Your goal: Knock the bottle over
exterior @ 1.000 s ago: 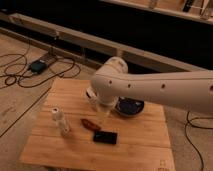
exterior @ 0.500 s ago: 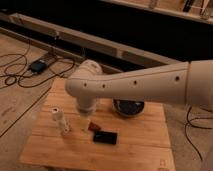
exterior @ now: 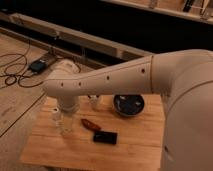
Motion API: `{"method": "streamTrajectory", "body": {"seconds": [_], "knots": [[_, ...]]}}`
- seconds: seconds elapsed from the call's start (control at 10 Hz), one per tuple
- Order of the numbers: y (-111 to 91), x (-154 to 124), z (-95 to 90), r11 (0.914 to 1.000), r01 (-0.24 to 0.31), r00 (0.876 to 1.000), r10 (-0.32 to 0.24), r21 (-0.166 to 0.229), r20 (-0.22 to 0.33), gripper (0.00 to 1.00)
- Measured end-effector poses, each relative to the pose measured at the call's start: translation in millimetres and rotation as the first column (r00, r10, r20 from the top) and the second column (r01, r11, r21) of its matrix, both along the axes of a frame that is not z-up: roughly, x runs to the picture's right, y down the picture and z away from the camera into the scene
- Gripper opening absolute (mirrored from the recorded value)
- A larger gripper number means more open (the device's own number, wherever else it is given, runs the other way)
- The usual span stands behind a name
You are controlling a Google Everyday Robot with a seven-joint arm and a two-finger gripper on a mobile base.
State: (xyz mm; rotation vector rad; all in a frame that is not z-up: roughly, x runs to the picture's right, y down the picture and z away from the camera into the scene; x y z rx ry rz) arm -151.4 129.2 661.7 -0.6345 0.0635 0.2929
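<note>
The small whitish bottle [exterior: 55, 114] with a white cap stands upright near the left end of the wooden table [exterior: 135, 150]. My white arm reaches in from the right, and its wrist hangs over the table's left part. The gripper [exterior: 65, 125] points down just right of the bottle, well above the table; I cannot tell whether it is touching the bottle. The bottle's upper part is partly hidden by the gripper.
A white mug [exterior: 94, 103] stands behind the arm. A dark bowl [exterior: 129, 105] sits at the back middle. A reddish-brown item [exterior: 90, 124] and a flat black object [exterior: 105, 137] lie mid-table. Cables and a black box [exterior: 37, 65] lie on the floor at left.
The arm has swung left across the table, bringing the gripper from near the mug to near the bottle. The bottle still stands upright.
</note>
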Motion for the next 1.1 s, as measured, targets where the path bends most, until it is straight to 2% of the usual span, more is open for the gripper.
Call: {"method": "streamTrajectory", "body": {"seconds": [0.5, 1.1], "knots": [[-11.0, -35.5, 21.7, 0.9983, 0.007, 0.999, -0.005, 0.058, -0.036, 0.8], [-15.9, -65.8, 29.0, 0.9966, -0.004, 0.999, 0.008, 0.083, -0.054, 0.8]]}}
